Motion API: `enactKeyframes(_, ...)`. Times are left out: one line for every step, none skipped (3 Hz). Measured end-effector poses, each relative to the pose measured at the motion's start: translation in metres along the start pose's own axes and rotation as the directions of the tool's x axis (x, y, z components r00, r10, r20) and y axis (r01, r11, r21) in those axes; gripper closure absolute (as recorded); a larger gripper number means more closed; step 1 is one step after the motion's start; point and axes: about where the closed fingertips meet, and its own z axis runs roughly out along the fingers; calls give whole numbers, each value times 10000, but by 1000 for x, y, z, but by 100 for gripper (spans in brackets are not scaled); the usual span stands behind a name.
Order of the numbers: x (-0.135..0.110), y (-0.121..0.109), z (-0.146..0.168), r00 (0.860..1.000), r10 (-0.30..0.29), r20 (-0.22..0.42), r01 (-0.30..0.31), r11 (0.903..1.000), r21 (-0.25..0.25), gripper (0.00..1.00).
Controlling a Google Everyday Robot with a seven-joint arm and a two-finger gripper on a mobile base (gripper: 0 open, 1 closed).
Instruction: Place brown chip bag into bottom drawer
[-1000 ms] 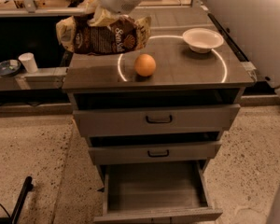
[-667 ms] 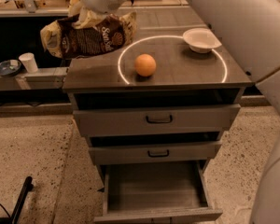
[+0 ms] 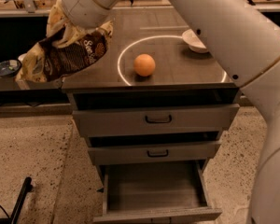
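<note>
one brown chip bag (image 3: pixel 65 55), one orange (image 3: pixel 144 65), one white bowl (image 3: pixel 196 41). three grey drawers: two upper drawers (image 3: pixel 126 122), one black handle (image 3: pixel 158 120) each, and one bottom drawer (image 3: pixel 154 190), pulled out. one gripper (image 3: pixel 67 29), upper left, holding the bag over the cabinet (image 3: pixel 177 73) edge.

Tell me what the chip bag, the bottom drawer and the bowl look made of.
Chip bag: thin foil or plastic film, glossy. It crumples and glints where the gripper holds it at upper left, off the left edge of the cabinet. Bottom drawer: probably wood or wood-look board, matte grey, with flat panel walls. Bowl: likely ceramic or hard plastic, smooth white; cannot tell which.
</note>
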Motion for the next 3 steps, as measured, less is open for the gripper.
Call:
enactKeyframes(-32,25,5,9964,-391,748,410,9989,-237,100)
enactKeyframes(-57,57,3,9964,257,802,-223,9988,-441,100)
enactKeyframes(-67,99,-8,9888,1462,286,-1440,9872,-687,100)
